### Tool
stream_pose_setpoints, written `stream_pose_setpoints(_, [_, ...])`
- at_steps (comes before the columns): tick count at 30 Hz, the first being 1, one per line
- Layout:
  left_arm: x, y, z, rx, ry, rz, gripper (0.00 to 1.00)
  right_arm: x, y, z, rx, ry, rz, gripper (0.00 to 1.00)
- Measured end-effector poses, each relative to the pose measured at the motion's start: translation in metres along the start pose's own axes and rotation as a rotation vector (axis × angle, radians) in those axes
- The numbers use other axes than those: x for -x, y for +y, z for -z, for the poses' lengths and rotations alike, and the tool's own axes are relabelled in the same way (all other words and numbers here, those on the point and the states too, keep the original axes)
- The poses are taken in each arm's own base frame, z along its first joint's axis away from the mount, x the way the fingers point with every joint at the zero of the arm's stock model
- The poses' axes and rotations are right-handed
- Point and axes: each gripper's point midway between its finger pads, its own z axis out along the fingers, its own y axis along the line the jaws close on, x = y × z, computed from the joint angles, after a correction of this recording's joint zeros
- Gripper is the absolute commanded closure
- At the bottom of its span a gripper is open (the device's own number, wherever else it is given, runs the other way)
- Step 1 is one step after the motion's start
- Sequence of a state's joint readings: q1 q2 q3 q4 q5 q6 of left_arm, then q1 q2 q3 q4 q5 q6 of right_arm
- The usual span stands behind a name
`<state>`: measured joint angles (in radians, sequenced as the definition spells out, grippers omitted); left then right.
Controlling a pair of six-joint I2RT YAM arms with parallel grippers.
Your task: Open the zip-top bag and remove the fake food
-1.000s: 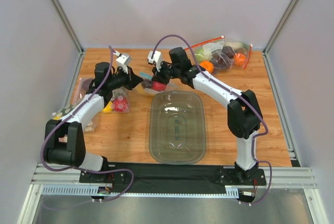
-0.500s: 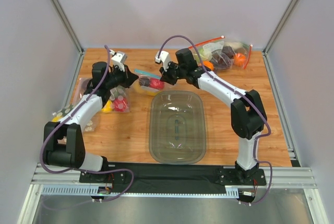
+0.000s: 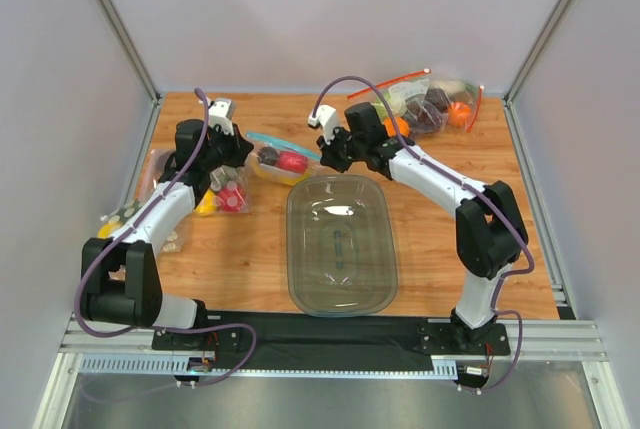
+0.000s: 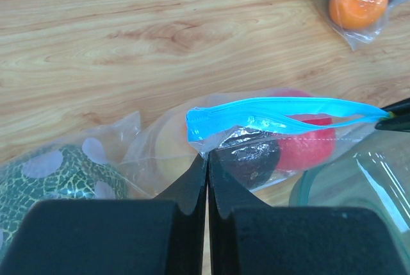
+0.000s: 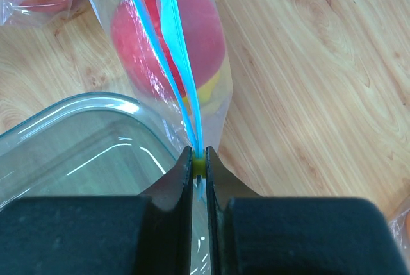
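I'm seeing the zip-top bag [image 3: 283, 159] stretched between my two grippers, just beyond the far rim of the clear tub [image 3: 340, 249] on the wooden table [image 3: 430, 239]. The left gripper [image 3: 243, 152] is pinching the bag's left corner. In its wrist view the fingers [image 4: 189, 188] are pressing together on the plastic just under the left end of the blue zip strip [image 4: 275, 109]. The right gripper [image 3: 327, 157] is clamping the opposite end, its fingers [image 5: 172, 184] squeezing tight where the strip's two blue lips are meeting. Through the plastic I'm making out a red apple [image 4: 309, 150], a dark plum [image 4: 253, 159] touching its left side, and something yellow [image 4: 170, 153] further left that I cannot identify. A bigger bag with red strips [image 3: 430, 99] is lying at the far right of the table, well apart. Another clear bag of fruit [image 3: 230, 199] is sitting on the left, beside the left arm.
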<state>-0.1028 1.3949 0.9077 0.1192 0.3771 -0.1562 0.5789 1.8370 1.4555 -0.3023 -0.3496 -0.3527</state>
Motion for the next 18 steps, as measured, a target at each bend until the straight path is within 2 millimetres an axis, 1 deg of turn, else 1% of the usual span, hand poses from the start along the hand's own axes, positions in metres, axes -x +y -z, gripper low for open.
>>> stream_pose_setpoints(4, [-0.003,0.006,0.001,0.034,0.011,0.009,1.0,-0.006,0.0,0.007,-0.02,0.016,-0.02,1.0])
stream_pose_setpoints(15, [-0.008,0.005,0.004,0.044,0.034,0.032,1.0,-0.006,0.002,0.013,-0.033,0.022,-0.05,1.0])
stream_pose_setpoints(18, [-0.005,0.004,0.006,0.046,0.041,0.033,1.0,-0.007,0.002,0.013,-0.033,0.029,-0.058,1.0])
